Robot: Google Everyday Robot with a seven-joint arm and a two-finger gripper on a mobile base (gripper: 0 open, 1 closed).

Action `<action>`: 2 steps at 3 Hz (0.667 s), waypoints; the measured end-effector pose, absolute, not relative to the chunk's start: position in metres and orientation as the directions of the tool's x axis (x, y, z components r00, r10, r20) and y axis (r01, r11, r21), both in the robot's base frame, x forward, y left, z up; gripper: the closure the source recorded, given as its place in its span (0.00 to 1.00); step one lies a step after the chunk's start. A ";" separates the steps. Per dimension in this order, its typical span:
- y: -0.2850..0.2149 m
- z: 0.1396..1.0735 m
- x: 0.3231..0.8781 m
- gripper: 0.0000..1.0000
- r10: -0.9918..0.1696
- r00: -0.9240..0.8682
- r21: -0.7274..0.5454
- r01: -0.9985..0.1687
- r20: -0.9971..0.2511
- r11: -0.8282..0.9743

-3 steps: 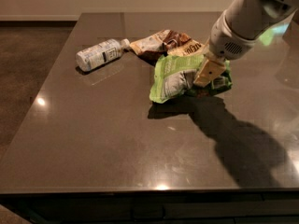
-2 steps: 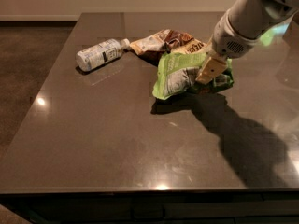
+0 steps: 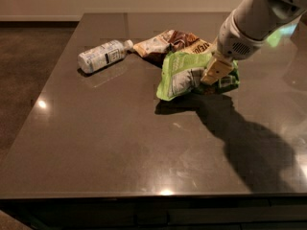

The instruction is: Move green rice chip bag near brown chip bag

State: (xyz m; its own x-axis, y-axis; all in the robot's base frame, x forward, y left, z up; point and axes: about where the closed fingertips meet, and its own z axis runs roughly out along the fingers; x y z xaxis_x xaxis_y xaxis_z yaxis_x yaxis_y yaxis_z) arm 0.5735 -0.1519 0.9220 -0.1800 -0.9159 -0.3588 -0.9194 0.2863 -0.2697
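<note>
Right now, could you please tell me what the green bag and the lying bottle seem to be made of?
Lime-green crinkled snack bag, being let go at one side by the claw: probably thin foil-like film, judging by creases and sheen. White lying bottle: likely translucent plastic with a printed label.

Green rice chip bag (image 3: 184, 75) tilts at the opening jaws just beside brown chip bag (image 3: 169, 42)
</note>
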 end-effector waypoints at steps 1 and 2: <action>-0.151 0.922 0.573 0.00 -0.916 -0.179 -0.270 -0.920 -0.358 0.285; -0.151 0.922 0.573 0.00 -0.916 -0.179 -0.270 -0.920 -0.358 0.285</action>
